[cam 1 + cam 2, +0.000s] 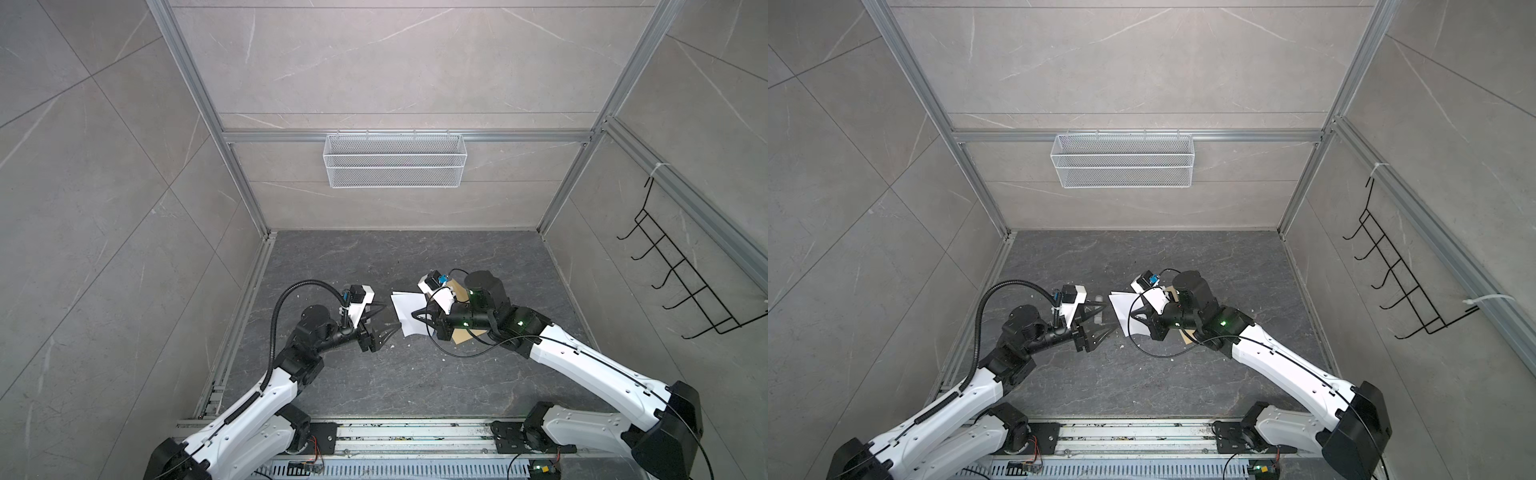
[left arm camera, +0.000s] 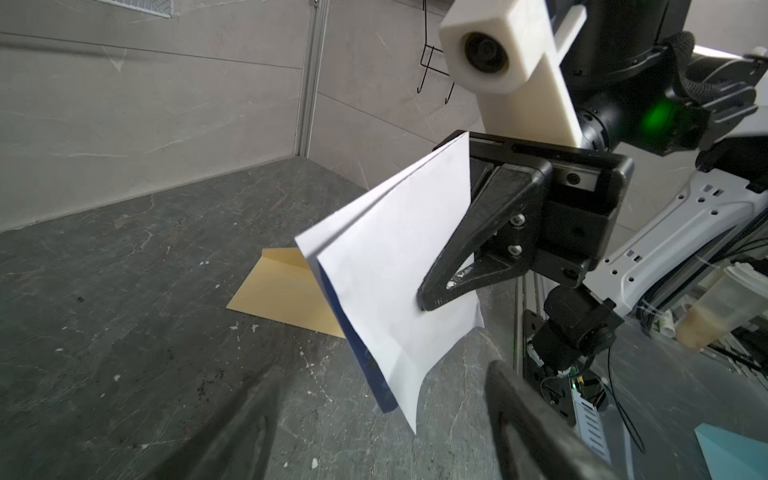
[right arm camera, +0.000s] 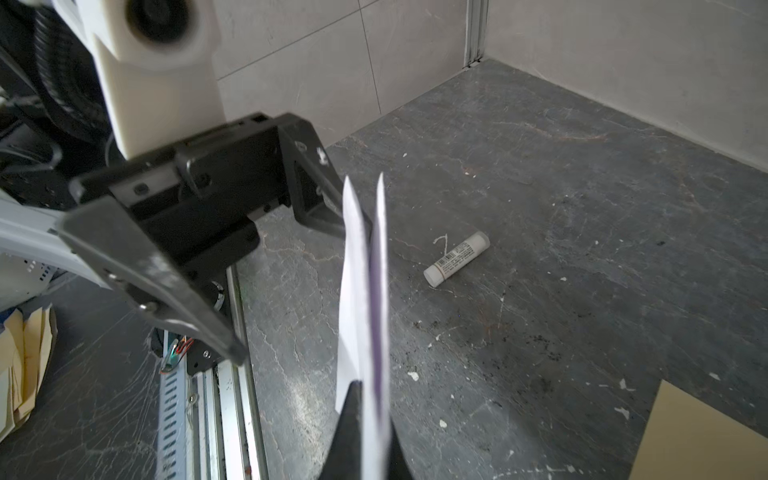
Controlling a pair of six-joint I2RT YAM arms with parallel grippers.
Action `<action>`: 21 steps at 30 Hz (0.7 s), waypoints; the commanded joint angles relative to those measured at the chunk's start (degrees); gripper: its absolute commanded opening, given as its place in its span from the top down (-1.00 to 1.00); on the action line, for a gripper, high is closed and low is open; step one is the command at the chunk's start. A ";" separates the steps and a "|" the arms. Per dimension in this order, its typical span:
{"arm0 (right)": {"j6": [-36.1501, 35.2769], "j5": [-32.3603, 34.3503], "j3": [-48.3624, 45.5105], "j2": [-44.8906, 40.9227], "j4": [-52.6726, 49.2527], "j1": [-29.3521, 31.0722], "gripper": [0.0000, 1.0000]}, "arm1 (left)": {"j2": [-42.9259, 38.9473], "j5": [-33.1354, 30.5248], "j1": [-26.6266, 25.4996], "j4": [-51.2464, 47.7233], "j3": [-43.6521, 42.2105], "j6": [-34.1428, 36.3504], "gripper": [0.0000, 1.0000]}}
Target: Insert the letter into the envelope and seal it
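The letter point(image 1: 405, 311) point(image 1: 1125, 311) is a folded white sheet with a dark blue edge, held upright above the dark tabletop. My right gripper point(image 1: 413, 316) point(image 2: 424, 301) point(image 3: 368, 386) is shut on it, the two layers point(image 3: 365, 291) splaying apart beyond the pinch. My left gripper point(image 1: 392, 318) point(image 1: 1109, 318) stands open just left of the letter point(image 2: 395, 270), its fingers apart on either side of the sheet's lower corner, not touching it. The tan envelope point(image 1: 463, 334) point(image 2: 282, 291) point(image 3: 698, 436) lies flat on the table under the right arm, mostly hidden in both top views.
A white glue stick point(image 3: 456, 259) lies on the table behind the left gripper. A white wire basket point(image 1: 395, 160) hangs on the back wall, and a black hook rack point(image 1: 685, 282) on the right wall. Metal rails point(image 1: 395, 432) run along the front edge.
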 commanded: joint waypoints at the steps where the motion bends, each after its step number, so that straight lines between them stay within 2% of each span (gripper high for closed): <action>1: -6.18 -2.14 3.04 0.49 -8.82 -0.03 1.00 | -3.34 0.43 -0.33 -5.31 4.23 6.20 -0.71; 5: -8.56 -6.09 4.30 1.91 -11.85 0.02 1.00 | -3.56 6.36 -0.33 -10.87 7.77 10.51 -0.89; 13: -10.37 -11.20 6.03 4.64 -15.78 0.23 1.00 | 2.78 12.04 -0.31 -18.26 14.23 15.75 -0.90; 15: -10.62 -11.80 6.05 4.80 -16.24 0.32 1.00 | 5.43 13.80 -0.31 -19.57 15.98 16.45 -0.85; 21: -10.91 -13.52 6.41 5.77 -16.77 0.61 1.00 | 11.85 18.69 -0.27 -21.71 19.65 18.25 -0.54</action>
